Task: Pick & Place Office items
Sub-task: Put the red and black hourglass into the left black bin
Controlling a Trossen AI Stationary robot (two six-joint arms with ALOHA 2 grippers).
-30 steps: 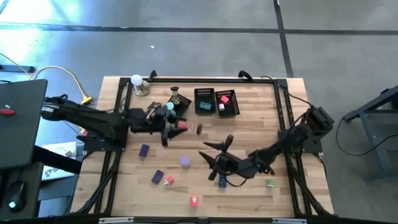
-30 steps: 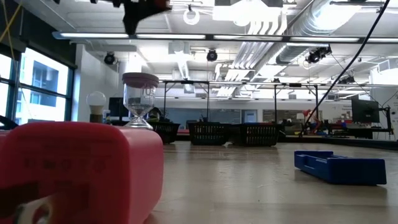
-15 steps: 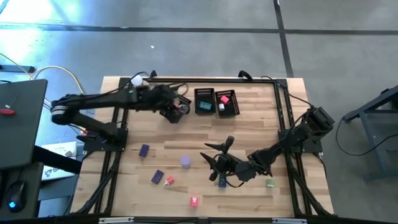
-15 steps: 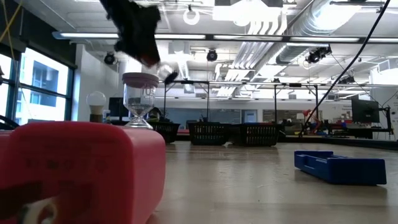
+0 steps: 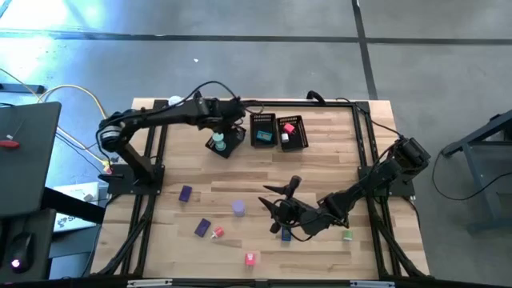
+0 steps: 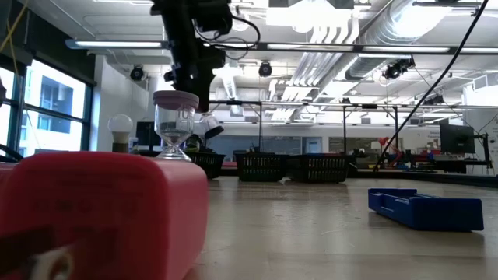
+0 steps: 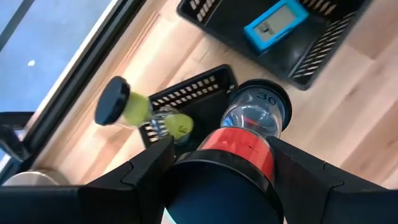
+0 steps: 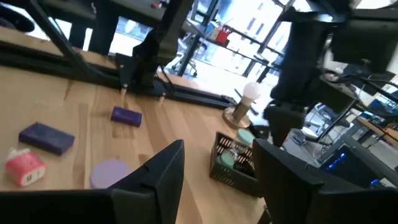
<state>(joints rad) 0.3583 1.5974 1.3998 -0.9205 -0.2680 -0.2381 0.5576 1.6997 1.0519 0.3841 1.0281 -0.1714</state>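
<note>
High view, left gripper [image 5: 222,134]: reaches across to the far side of the table and hangs over the left basket [image 5: 232,144]; this view does not show its fingers.
High view, right gripper [image 5: 280,214]: well above mid-table, just beside a blue piece [image 5: 286,233].
High view, loose items: purple block [image 5: 186,193], purple cylinder [image 5: 238,208], second purple block [image 5: 202,227], pink piece [image 5: 217,233], red piece [image 5: 250,258] and green piece [image 5: 347,235], all on the bare wood, well apart from the baskets.
Low view, left arm [image 6: 189,47]: comes down from above, behind a pink-capped hourglass [image 6: 175,124] that stands on the table; a red block [image 6: 101,210] fills the foreground.
Left wrist view, grip: fingers [image 7: 149,167] clamped on a red-capped timer [image 7: 252,127], held above the left basket's rim [image 7: 186,93].
Left wrist view, basket contents: a green timer [image 7: 134,111] already lies inside, tilted.
Right wrist view, right fingers [image 8: 158,177]: spread apart, empty, facing the purple cylinder and the blocks.
Risk, release: the timer looks off-centre over the basket; let go here, it could strike the rim or the green timer and roll out onto the wood.
Risk, glass: the bulb is glass-like and likely slick and fragile; a drop from this height could crack it.
Risk, arm: it hangs well away from the standing hourglass, so a short sideways pull-out should not topple it.
</note>
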